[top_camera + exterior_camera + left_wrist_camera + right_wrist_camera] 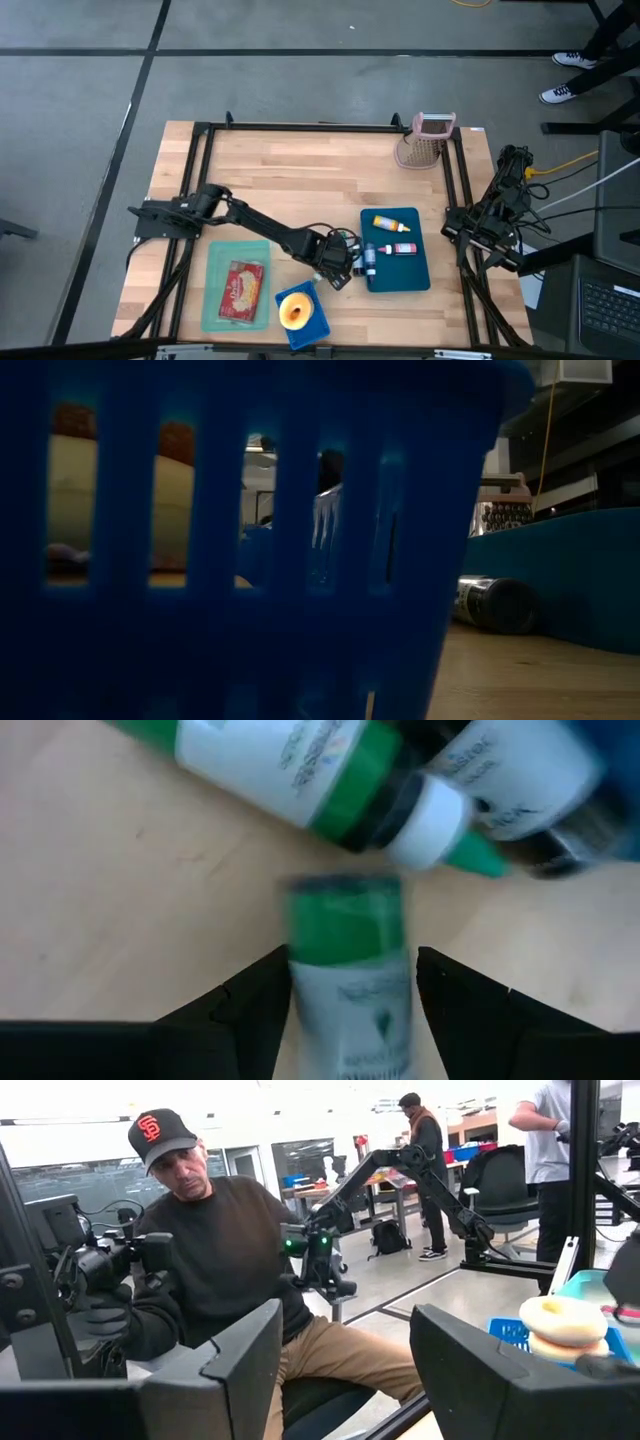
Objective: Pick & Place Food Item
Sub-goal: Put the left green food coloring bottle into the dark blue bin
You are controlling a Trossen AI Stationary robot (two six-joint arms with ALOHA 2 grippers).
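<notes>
Fingers of the left gripper (348, 1010) stand wide around a green-capped bottle (350, 970) beside the blue tray (415, 275); right gripper (345, 1370) waits wide at the table's right edge.

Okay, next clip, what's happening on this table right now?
The left arm is stretched across the table, its claw open around a green-capped bottle lying on the wood beside the dark blue tray; it has not closed on it. More bottles lie on that tray. The right claw is parked open at the table's right edge. A donut sits in a blue basket, and a packaged snack lies on the green tray.
</notes>
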